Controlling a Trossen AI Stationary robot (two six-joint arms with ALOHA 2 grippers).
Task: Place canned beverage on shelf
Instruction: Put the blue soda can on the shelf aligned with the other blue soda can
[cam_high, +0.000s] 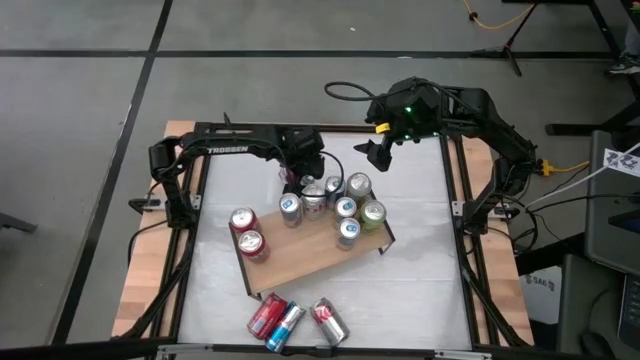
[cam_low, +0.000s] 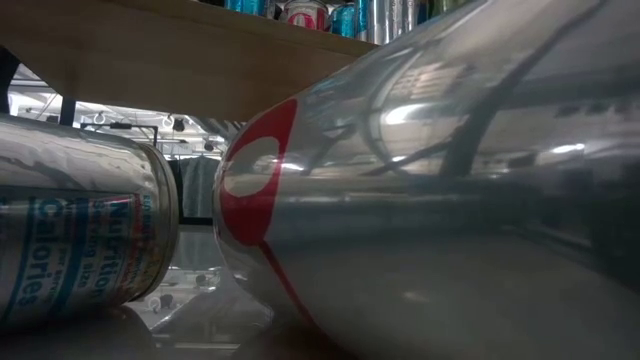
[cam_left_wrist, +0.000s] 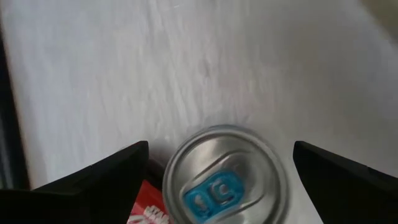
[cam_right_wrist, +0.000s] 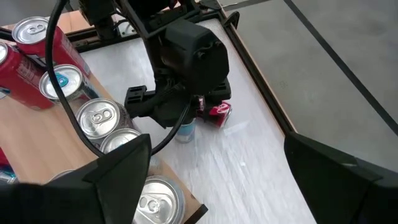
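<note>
Can with a blue tab (cam_left_wrist: 225, 185) stands between the wide-open left hand's (cam_left_wrist: 221, 180) fingers, ungripped.

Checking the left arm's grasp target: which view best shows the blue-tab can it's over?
Left wrist view: the blue-tab can sits upright between the open left gripper fingers, lid mostly visible. Right wrist view shows only its lower body under the gripper. High view hides it beneath the arm; low view doesn't show it identifiably.
</note>
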